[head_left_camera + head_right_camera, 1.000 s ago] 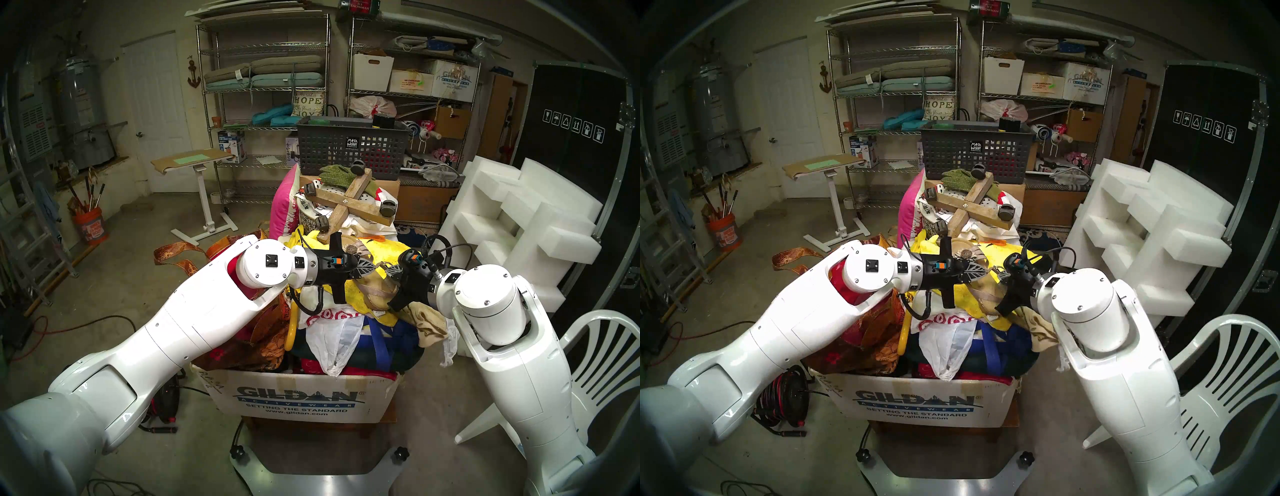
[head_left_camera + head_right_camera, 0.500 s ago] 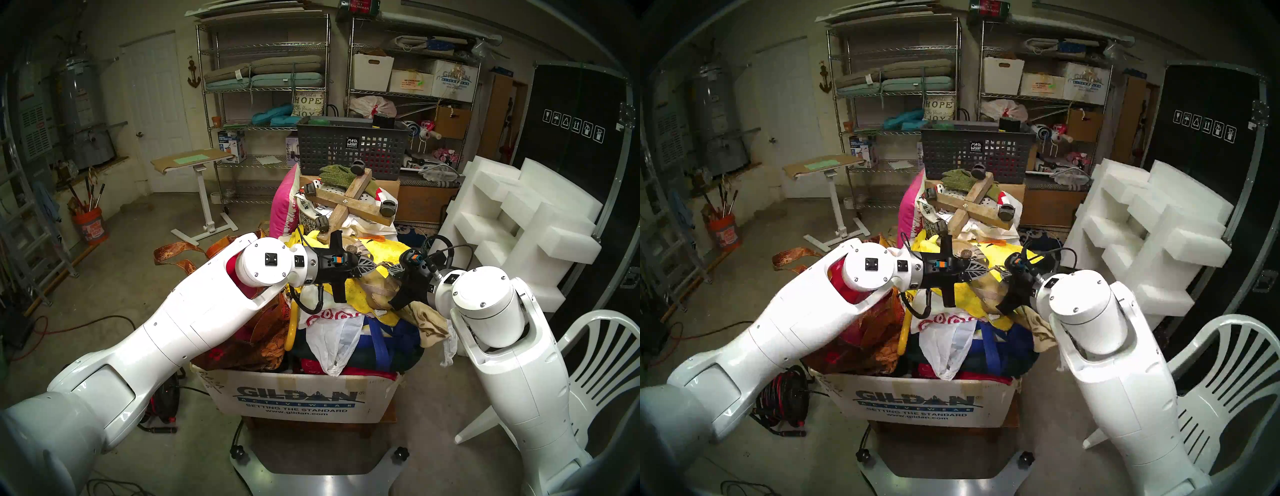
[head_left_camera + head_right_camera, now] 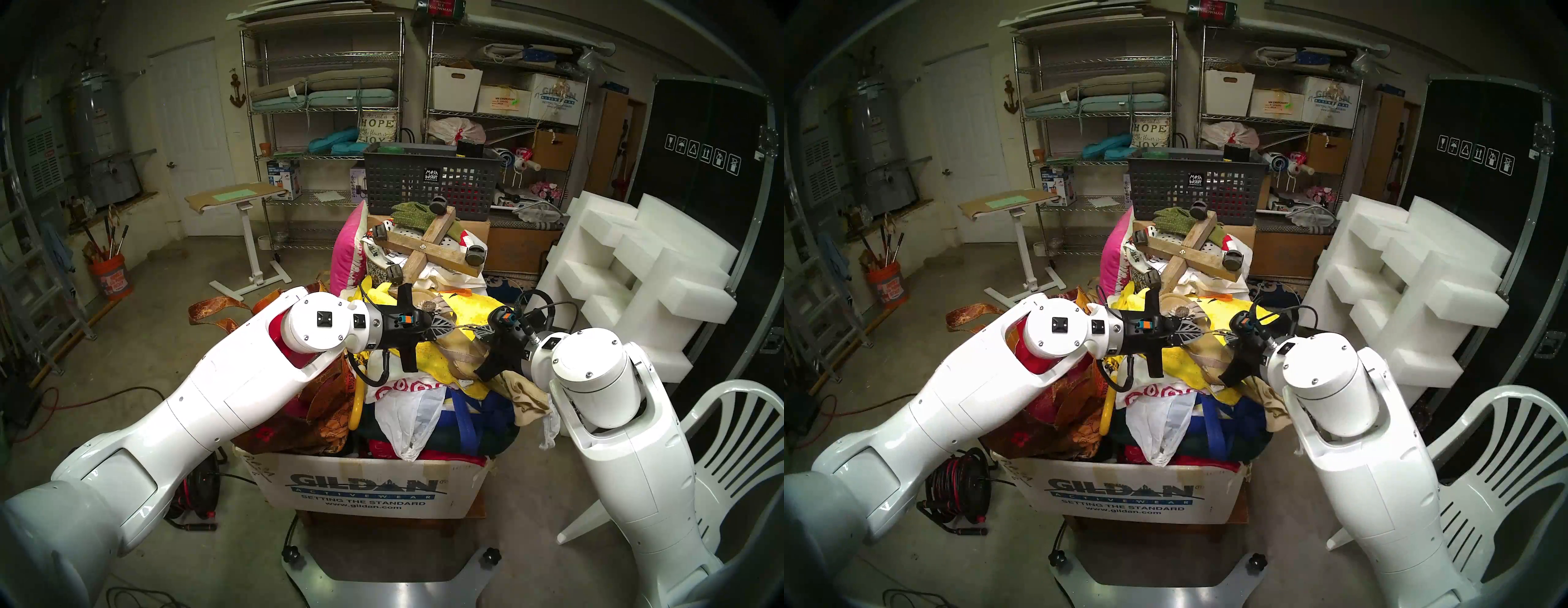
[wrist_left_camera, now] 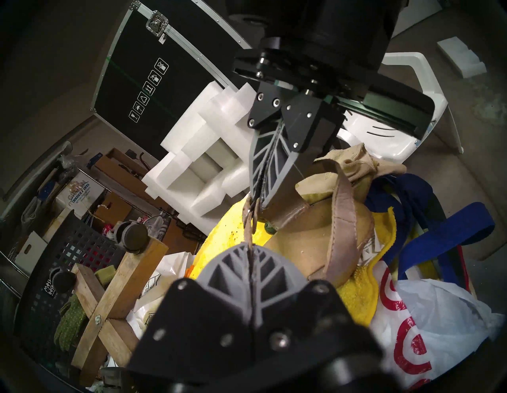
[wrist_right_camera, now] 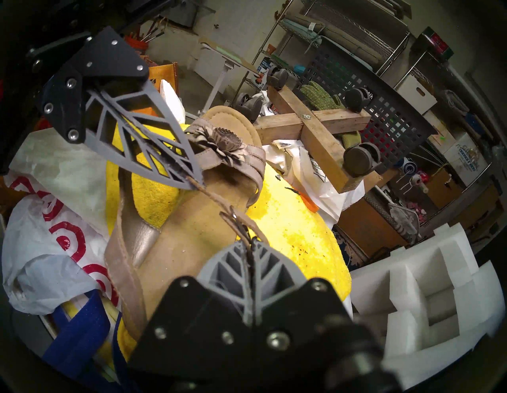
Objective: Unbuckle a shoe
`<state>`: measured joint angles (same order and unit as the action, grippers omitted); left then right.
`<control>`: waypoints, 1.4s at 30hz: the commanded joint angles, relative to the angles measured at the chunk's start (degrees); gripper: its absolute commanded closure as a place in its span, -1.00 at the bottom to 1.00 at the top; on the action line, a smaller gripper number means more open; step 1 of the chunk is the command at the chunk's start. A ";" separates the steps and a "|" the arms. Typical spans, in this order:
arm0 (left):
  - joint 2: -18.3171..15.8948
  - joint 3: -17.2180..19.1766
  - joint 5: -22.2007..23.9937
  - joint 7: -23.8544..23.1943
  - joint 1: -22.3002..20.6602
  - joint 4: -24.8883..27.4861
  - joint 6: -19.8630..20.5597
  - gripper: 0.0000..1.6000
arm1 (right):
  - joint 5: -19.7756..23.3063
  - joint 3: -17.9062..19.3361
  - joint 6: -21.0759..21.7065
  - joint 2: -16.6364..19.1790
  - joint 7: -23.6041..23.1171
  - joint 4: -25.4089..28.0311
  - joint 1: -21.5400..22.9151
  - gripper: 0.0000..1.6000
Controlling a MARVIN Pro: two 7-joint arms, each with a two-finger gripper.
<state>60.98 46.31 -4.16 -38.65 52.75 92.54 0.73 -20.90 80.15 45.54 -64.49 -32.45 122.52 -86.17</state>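
Since 1 second ago the left arm has slid a little toward the view's left in the head view, and the thin strap (image 5: pixel 216 199) between the 2 hands now runs straighter; the sandal has barely shifted. Both hands are clenched on that strap. The left hand (image 5: pixel 196 182) pinches the strap's free end at its fingertips, while the right hand (image 4: pixel 256 199) pinches the strap right at the small metal buckle (image 5: pixel 231 215). The tan sandal (image 3: pixel 460 350) lies on a yellow towel (image 5: pixel 296 227) on top of a heap of bags and cloth filling a cardboard box (image 3: pixel 369 488). Its toe end, with the leather flower (image 5: pixel 223 140), points away from the robot toward a wooden cross with caster wheels (image 3: pixel 428 246). A white plastic bag with red rings (image 4: pixel 406 323) lies just beside the towel, nearer the robot.
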 commanded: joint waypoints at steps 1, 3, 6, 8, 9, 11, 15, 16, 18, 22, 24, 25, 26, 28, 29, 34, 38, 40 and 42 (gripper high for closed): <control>-0.75 0.94 0.18 0.27 -0.32 0.82 0.00 1.00 | -0.48 1.30 -0.51 0.22 1.02 0.47 0.37 1.00; -0.52 0.80 0.17 0.33 -0.40 0.72 0.03 1.00 | -0.33 1.34 -0.79 0.30 0.81 0.76 0.18 1.00; 0.13 0.48 0.07 0.55 -0.76 0.42 0.09 0.47 | -0.25 1.43 -0.92 0.35 0.52 1.17 0.00 1.00; 0.56 0.35 -0.04 0.79 -0.98 0.27 0.11 0.40 | -0.17 1.52 -1.02 0.39 0.37 1.36 -0.07 1.00; 0.70 0.29 -0.09 0.85 -1.10 0.28 0.15 0.39 | -0.14 1.56 -1.07 0.40 0.33 1.39 -0.09 1.00; 0.94 0.21 -0.19 1.03 -1.30 0.41 0.28 0.36 | -0.09 1.56 -1.16 0.45 0.19 1.48 -0.14 1.00; 1.21 0.19 -0.34 1.17 -1.83 0.52 0.48 0.36 | -0.06 1.40 -1.39 0.54 0.07 1.59 -0.42 1.00; 1.29 0.20 -0.36 1.15 -1.98 0.49 0.52 0.36 | -0.07 1.27 -1.45 0.63 -0.03 1.62 -0.51 1.00; 1.43 0.15 -0.45 1.08 -2.26 0.37 0.49 0.36 | -0.26 0.98 -1.54 0.93 -0.16 1.75 -0.63 1.00; 1.88 -0.03 -0.69 0.84 -2.79 0.17 0.50 0.29 | -0.53 0.76 -1.62 1.03 -0.03 1.90 -0.92 1.00; 2.07 -0.22 -0.73 0.43 -3.13 0.07 0.29 0.30 | -0.59 0.74 -1.71 1.03 0.00 1.92 -1.03 1.00; 2.20 -0.29 -0.67 0.24 -3.26 0.00 0.29 0.29 | -0.61 0.75 -1.75 1.02 0.00 1.92 -1.06 1.00; 2.36 -0.44 -0.61 -0.05 -3.41 -0.08 0.26 0.29 | -0.62 0.76 -1.85 1.01 0.00 1.92 -1.08 1.00; 2.67 -0.68 -0.67 -0.26 -3.54 -0.17 0.21 0.18 | -0.62 0.71 -1.92 0.95 -0.06 1.92 -0.94 1.00; 2.87 -0.79 -0.45 -0.66 -3.67 -0.33 0.06 0.16 | -0.62 0.67 -1.93 0.93 -0.12 1.92 -0.84 1.00; 3.08 -0.99 0.26 -2.37 -3.73 -0.20 -0.18 0.11 | -0.79 0.62 -1.82 0.74 -0.07 1.68 -0.52 1.00; 2.90 -0.81 0.15 -2.52 -3.37 0.10 -0.10 0.09 | -0.89 0.67 -1.93 0.61 -0.01 1.49 -0.31 1.00; 2.88 -0.69 0.09 -2.50 -3.27 0.12 -0.11 0.10 | -0.89 0.69 -2.07 0.59 -0.08 1.49 -0.32 1.00; 2.89 -0.63 -0.06 -2.41 -3.20 0.16 -0.15 0.12 | -0.91 0.67 -2.06 0.55 -0.16 1.58 -0.35 1.00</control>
<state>63.32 45.01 -4.25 -41.68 50.33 91.86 0.75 -22.10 80.69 43.86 -63.52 -32.65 123.09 -87.39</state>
